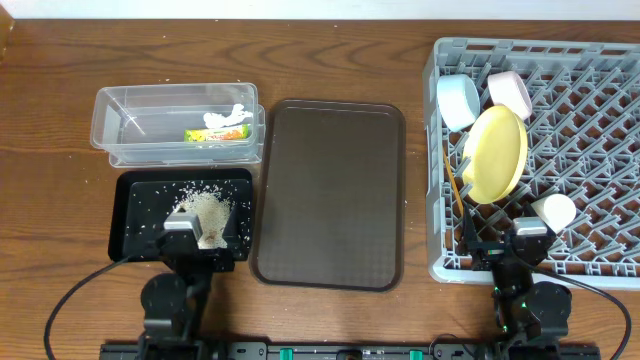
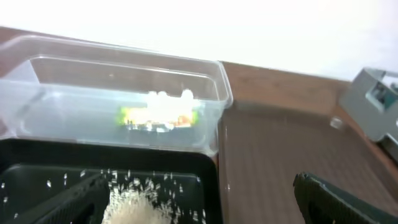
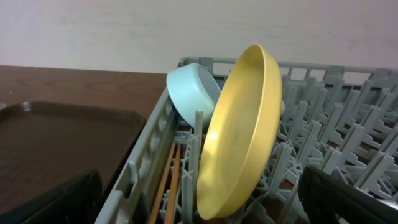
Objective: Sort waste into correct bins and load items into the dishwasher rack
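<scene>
The grey dishwasher rack (image 1: pixel 600 60) holds the yellow plate (image 1: pixel 495 153) on edge, the light blue bowl (image 1: pixel 458 100), the pale pink bowl (image 1: pixel 510 92), the white cup (image 1: pixel 555 212) and the chopsticks (image 1: pixel 453 185). The clear tub (image 1: pixel 120 110) holds the snack wrapper (image 1: pixel 215 133) and the white scrap (image 1: pixel 228 115). The black tray (image 1: pixel 130 215) holds the rice heap (image 1: pixel 208 210). My left gripper (image 1: pixel 192 238) is open and empty over the middle of the black tray. My right gripper (image 1: pixel 512 245) is open and empty at the rack's near left corner, facing the plate (image 3: pixel 242 130) and the chopsticks (image 3: pixel 168 180).
The dark brown serving tray (image 1: pixel 330 195) lies between the bins and the rack. Loose rice grains (image 2: pixel 134 202) are scattered over the black tray. The rack's left wall (image 3: pixel 149 155) stands just to the left of my right fingers.
</scene>
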Available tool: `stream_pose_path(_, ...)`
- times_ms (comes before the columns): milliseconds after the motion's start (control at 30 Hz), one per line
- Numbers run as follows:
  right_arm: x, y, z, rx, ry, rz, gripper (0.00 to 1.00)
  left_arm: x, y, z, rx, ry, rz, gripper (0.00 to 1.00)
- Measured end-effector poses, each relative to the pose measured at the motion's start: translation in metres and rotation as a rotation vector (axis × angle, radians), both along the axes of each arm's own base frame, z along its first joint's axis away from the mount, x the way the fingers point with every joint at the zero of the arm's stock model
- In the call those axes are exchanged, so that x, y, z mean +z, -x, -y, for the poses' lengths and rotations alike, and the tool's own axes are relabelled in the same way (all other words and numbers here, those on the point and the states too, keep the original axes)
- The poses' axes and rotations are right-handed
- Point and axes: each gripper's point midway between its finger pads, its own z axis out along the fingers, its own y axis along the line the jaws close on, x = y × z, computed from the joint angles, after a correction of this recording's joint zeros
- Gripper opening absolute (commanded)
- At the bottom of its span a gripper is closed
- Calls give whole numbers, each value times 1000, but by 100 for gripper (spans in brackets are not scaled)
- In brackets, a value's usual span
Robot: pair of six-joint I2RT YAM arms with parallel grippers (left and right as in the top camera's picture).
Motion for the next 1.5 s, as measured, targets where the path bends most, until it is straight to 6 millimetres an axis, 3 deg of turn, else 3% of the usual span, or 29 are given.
stream_pose_path(133,0,0,0,0,0,0,99,1,-6,-6,29,-7,86,97)
stream_pose_path(200,0,0,0,0,0,-1,99,-8,-7,-7,34,-16,66,97)
stream_pose_path(1500,0,0,0,0,0,-1,99,-8,-7,-7,33,-31,67,97)
